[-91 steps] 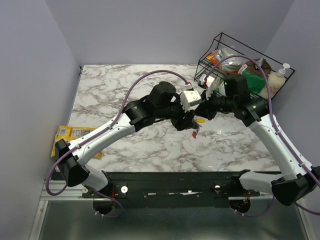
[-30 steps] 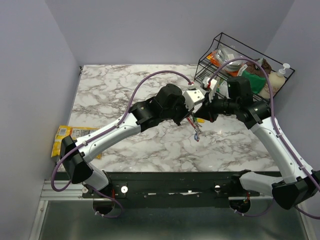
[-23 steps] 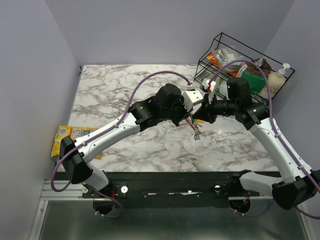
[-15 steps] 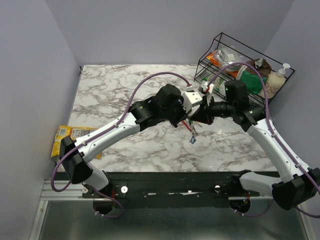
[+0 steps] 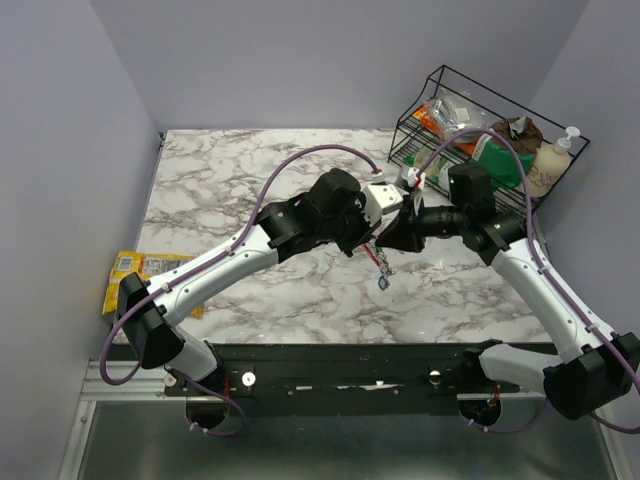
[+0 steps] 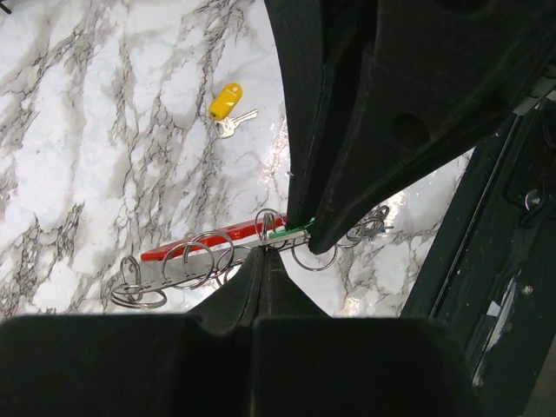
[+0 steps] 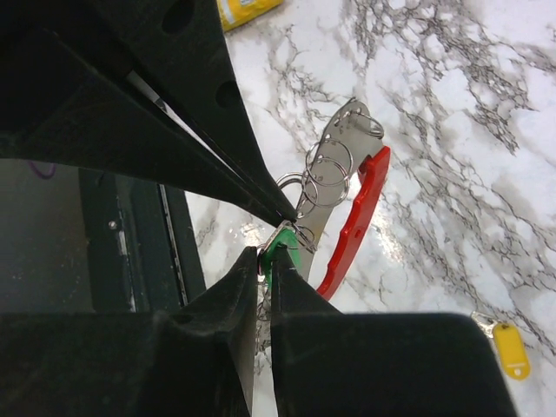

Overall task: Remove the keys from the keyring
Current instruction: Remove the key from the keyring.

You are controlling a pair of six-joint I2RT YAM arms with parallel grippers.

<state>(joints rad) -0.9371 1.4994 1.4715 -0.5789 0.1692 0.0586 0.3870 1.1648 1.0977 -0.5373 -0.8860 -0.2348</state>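
The keyring (image 6: 204,244), part red and part grey metal, hangs above the marble with several wire rings threaded on its grey bar. My left gripper (image 6: 265,254) is shut on that bar. In the right wrist view my right gripper (image 7: 266,254) has its jaws a narrow gap apart around the green key (image 7: 285,248), right at the keyring (image 7: 356,217). More keys (image 5: 383,281) dangle below both grippers in the top view. A yellow key (image 6: 225,102) lies loose on the table.
A black wire basket (image 5: 441,70) full of packets stands at the back right, with a soap bottle (image 5: 553,160) in it. A yellow snack packet (image 5: 140,268) lies on the table's left edge. The black rail (image 5: 350,365) runs along the near edge.
My right arm has moved left to meet the left gripper, and its jaws have parted slightly. The dangling keys have swung down and left.
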